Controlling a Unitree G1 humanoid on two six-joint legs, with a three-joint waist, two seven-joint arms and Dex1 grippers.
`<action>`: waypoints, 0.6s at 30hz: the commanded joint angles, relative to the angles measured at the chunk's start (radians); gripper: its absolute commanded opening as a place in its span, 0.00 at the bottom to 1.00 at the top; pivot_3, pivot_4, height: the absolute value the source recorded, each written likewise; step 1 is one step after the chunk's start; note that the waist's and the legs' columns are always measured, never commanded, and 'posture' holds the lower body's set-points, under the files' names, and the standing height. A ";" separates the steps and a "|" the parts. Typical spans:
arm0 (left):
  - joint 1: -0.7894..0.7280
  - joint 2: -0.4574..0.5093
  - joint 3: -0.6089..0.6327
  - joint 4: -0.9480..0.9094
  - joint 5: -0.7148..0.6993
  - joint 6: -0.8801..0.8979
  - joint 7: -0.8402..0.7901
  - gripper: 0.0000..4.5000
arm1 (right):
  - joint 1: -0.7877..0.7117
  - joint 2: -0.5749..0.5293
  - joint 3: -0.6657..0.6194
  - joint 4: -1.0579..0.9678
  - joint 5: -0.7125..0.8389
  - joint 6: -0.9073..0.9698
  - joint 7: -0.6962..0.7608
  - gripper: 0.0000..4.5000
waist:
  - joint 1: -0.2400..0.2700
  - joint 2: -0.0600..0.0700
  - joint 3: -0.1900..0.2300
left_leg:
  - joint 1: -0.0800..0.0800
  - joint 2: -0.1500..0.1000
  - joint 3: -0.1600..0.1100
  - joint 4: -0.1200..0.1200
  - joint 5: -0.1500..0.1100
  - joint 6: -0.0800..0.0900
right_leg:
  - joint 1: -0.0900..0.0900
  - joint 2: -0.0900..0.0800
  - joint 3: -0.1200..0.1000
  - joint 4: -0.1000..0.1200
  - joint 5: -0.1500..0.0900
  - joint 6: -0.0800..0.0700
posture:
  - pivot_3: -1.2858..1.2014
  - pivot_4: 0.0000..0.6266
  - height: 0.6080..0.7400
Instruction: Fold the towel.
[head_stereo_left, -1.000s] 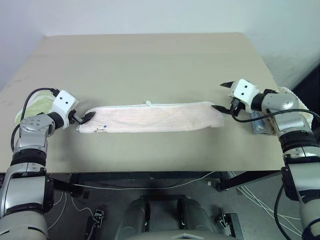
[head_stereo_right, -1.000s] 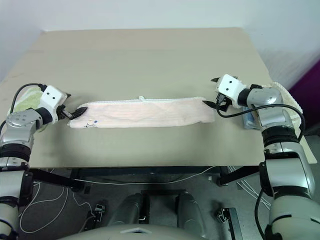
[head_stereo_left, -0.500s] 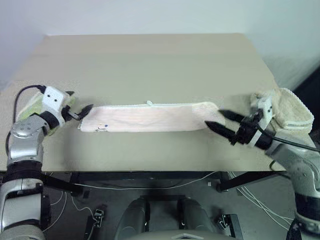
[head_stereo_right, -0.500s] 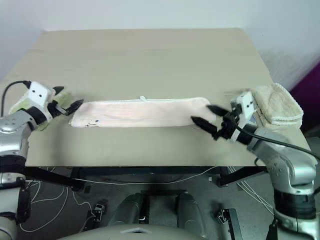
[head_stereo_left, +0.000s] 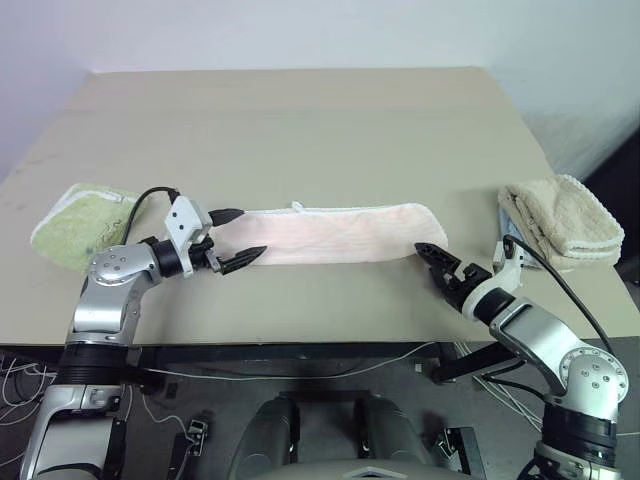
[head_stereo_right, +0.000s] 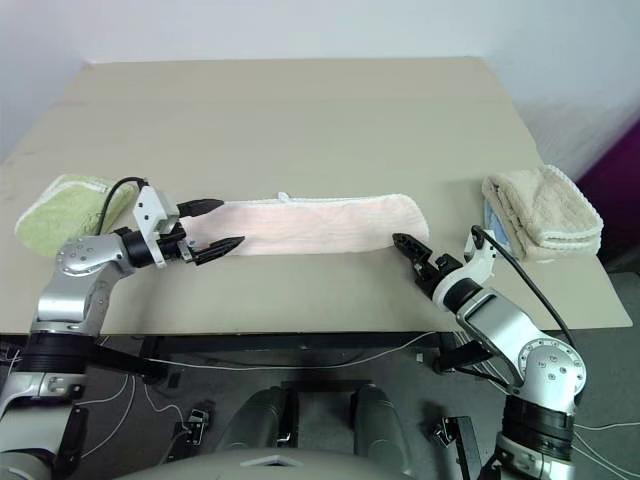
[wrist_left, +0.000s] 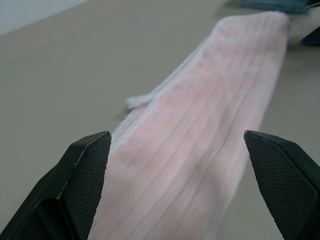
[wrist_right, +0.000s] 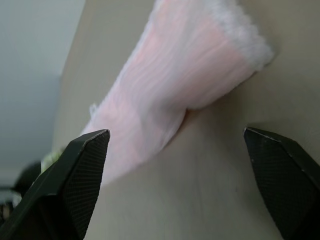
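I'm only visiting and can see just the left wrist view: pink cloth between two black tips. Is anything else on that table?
Observer: Yes. A light green folded towel lies at the table's left edge, beside the left hand.
Operator: What's at the cloth's far end?
Observer: The right hand sits just off the pink towel's right end, jaws open and holding nothing.
Operator: And past that?
Observer: A thick beige folded towel lies at the right edge.

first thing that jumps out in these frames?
The long pink towel folded into a strip across the middle of the table, with the left gripper open over its left end and the right gripper open near its right end. A green towel and a beige towel lie at the table's sides.
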 joint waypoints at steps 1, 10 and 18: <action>0.030 0.005 -0.004 -0.079 -0.035 0.025 -0.025 0.99 | -0.042 0.012 -0.009 0.060 0.013 -0.069 -0.053 1.00 | -0.002 0.000 0.000 | 0.000 0.000 0.000 0.000 0.000 0.000 | 0.000 0.000 0.000 0.000 0.000 0.000 | 0.52 0.24 1.00; 0.076 -0.001 0.001 -0.142 -0.039 0.053 -0.013 1.00 | -0.124 0.041 -0.005 0.168 -0.017 -0.147 -0.087 0.96 | 0.000 0.000 0.000 | 0.005 0.001 -0.001 0.000 0.000 0.000 | 0.008 0.001 -0.001 -0.003 0.000 0.000 | 0.52 0.24 1.00; 0.106 -0.001 0.004 -0.169 -0.043 0.056 0.004 1.00 | -0.151 0.053 -0.012 0.159 -0.015 -0.192 -0.128 0.38 | 0.003 0.001 0.000 | 0.005 0.001 -0.001 0.000 0.000 0.000 | 0.008 0.001 -0.002 -0.003 0.000 0.000 | 0.52 0.24 1.00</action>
